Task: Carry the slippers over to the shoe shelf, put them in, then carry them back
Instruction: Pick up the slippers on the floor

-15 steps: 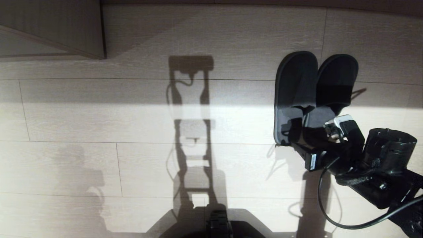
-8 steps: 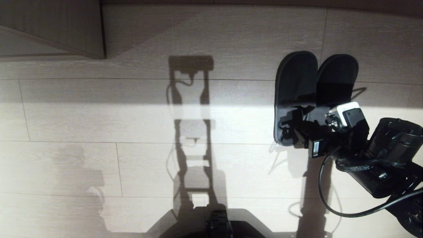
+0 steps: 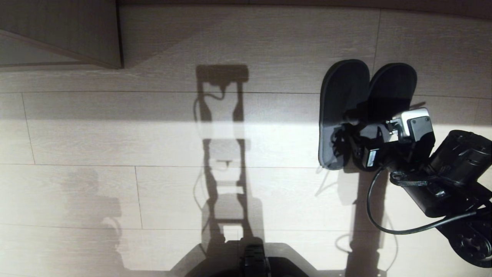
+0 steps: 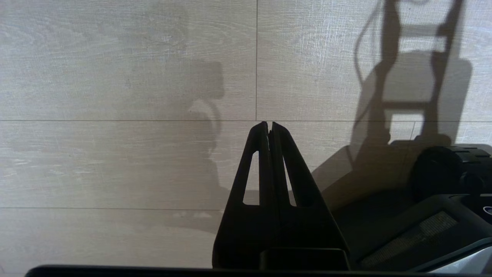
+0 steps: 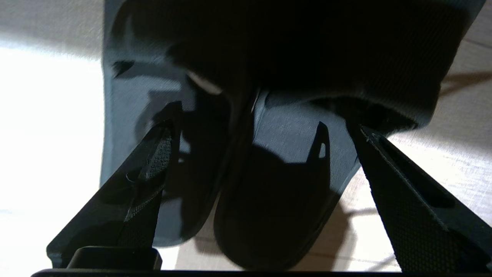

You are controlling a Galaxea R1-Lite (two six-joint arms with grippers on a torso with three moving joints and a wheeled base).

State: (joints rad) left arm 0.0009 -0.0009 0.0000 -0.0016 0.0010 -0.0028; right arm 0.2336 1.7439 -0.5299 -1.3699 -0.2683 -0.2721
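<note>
Nearest: left gripper point(image 4: 270, 129), parked over bare floor point(image 3: 115, 154), fingers pressed together and holding nothing; right gripper point(image 5: 265, 130), low over the heel ends of the slippers point(image 3: 365, 111), jaws spread wide to either side of the pair, gripping neither. Slippers: one pair, thin, flat, dark grey-blue, open-heeled with broad dark toe bands, side by side and touching on the floor, toes pointing away from the robot. Status, judged: either the pickup is not yet made or the pair is already returned; cabinet corner point(image 3: 77, 34) lies farthest, well apart.

Two slippers point(image 3: 365, 104) — two grippers
</note>
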